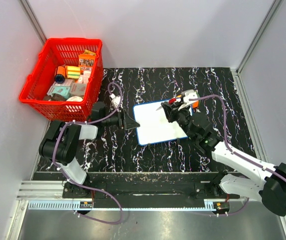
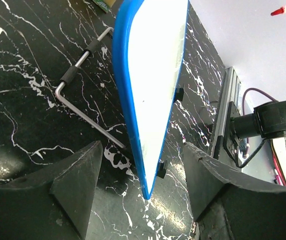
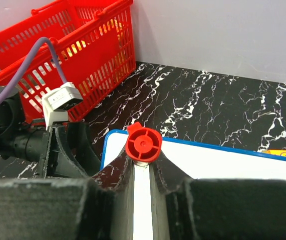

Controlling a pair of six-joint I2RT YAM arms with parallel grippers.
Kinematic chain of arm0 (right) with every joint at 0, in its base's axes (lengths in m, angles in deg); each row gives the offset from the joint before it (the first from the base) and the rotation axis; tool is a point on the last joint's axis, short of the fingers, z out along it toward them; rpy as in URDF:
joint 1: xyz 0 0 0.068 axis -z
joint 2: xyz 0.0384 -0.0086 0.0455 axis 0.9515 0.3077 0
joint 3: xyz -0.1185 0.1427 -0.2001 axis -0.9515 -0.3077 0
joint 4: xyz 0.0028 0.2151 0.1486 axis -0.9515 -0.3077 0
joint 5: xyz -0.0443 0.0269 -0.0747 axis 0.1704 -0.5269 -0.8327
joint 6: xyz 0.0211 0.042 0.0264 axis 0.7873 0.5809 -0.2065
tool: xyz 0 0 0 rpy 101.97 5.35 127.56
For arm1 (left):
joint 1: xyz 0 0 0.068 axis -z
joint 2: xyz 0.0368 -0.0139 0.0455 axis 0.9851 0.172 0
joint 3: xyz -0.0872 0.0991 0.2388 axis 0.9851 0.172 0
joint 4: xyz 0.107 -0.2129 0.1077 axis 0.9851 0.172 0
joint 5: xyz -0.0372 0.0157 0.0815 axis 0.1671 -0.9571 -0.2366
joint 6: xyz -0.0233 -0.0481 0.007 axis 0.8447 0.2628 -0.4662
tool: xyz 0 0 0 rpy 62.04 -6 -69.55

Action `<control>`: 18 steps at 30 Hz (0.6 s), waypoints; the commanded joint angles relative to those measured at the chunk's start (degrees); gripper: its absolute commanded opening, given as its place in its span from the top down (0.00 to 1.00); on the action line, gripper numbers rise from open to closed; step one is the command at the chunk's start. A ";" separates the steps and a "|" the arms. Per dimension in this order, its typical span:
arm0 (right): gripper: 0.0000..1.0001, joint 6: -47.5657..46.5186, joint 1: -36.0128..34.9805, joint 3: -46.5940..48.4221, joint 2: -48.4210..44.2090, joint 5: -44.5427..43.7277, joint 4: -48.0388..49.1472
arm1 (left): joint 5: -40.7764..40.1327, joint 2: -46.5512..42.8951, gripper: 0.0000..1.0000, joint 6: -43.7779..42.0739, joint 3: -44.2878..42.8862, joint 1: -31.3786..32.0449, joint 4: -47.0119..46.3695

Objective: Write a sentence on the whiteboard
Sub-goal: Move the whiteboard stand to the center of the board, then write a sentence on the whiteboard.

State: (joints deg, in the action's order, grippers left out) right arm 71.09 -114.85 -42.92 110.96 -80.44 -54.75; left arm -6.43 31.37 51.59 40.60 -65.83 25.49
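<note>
The whiteboard (image 1: pixel 155 124) lies mid-table, white with a thin blue frame. No sentence shows on its white face. My left gripper (image 1: pixel 129 121) is at its left edge, and in the left wrist view the blue edge (image 2: pixel 132 100) runs between the fingers (image 2: pixel 77 185) with a gap on each side. That gripper (image 2: pixel 144 195) is open. My right gripper (image 1: pixel 175 107) hovers over the board's upper right part, shut on a marker (image 3: pixel 144 144) with a red end. The board (image 3: pixel 223 165) lies below the right gripper (image 3: pixel 144 167).
A red basket (image 1: pixel 65 75) full of small packages stands at the back left. A small orange box (image 1: pixel 195 103) lies by the board's right corner. A bent wire stand (image 2: pixel 82 102) lies under the board. Grey walls enclose the table on three sides.
</note>
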 commanded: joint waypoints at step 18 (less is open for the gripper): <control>1.00 5.73 6.02 -0.77 -4.47 22.45 3.09 | 0.57 1.10 0.31 -4.93 -1.96 3.14 -2.90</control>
State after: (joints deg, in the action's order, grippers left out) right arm 74.58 -110.87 -43.88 109.11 -63.00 -53.19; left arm -4.75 34.74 51.88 39.18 -63.67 20.53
